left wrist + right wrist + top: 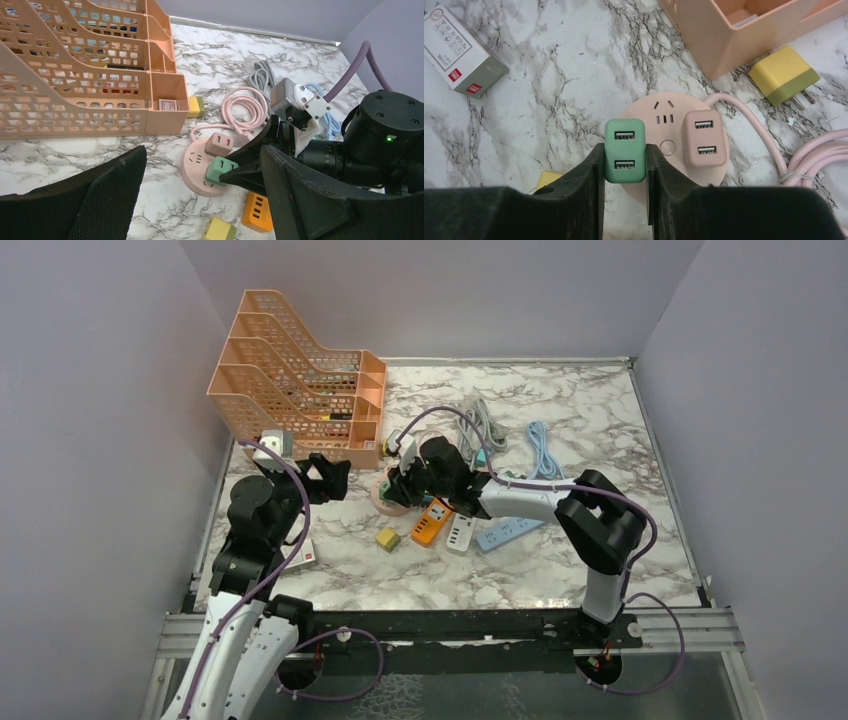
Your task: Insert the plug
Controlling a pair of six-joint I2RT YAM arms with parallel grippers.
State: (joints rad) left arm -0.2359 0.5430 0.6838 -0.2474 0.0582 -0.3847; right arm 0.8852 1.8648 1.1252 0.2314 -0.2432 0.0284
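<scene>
A green two-port USB plug (624, 150) is pinched between the black fingers of my right gripper (625, 151), which is shut on it. The plug is held upright just above the left side of a round pink socket hub (659, 107); its prongs are hidden. A pink plug (704, 137) sits in the hub beside it. From the left wrist view the green plug (220, 170) is held over the near right part of the hub (192, 165). My left gripper (335, 475) hangs open to the left of the hub, holding nothing.
A peach file organizer (300, 400) stands at the back left. A yellow plug (388, 538), an orange strip (432, 522), a white strip (460, 533) and a blue strip (508, 530) lie near the hub. Grey cable (480, 420) and blue cable (543, 450) lie behind. A white box (305, 553) lies at the left.
</scene>
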